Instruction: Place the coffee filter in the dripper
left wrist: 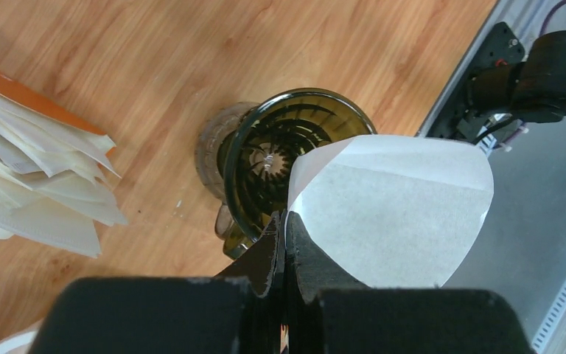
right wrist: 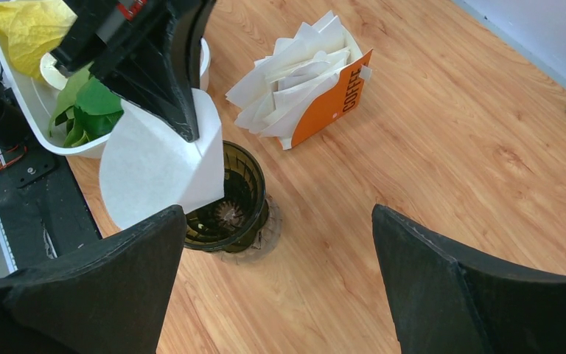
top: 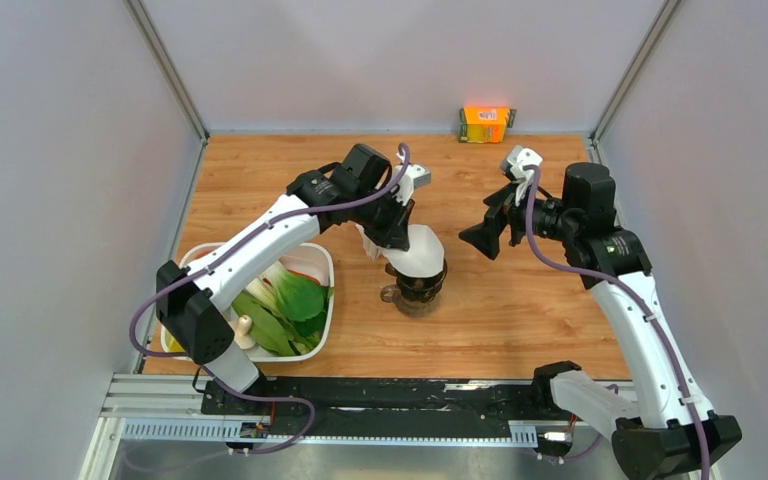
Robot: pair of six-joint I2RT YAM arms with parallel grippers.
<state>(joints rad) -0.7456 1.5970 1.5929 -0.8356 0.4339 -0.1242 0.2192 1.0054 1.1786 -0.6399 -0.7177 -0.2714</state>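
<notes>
The coffee filter (top: 420, 250) is a flat white paper fan. My left gripper (top: 388, 232) is shut on its pointed end and holds it tilted just above the dripper (top: 416, 287), its lower edge over the rim. In the left wrist view my fingertips (left wrist: 298, 240) pinch the filter (left wrist: 398, 214) beside the dark ribbed dripper (left wrist: 280, 158). The right wrist view shows the filter (right wrist: 155, 166) covering part of the dripper (right wrist: 236, 199). My right gripper (top: 485, 235) is open and empty, to the right of the dripper; in its own view its jaws (right wrist: 278, 214) are spread wide.
An orange packet of cream filters (right wrist: 324, 103) stands on the wood behind the dripper, also in the left wrist view (left wrist: 37, 184). A white tray (top: 312, 252) with green vegetables (top: 285, 300) sits at the left. A small orange box (top: 486, 124) lies at the back wall.
</notes>
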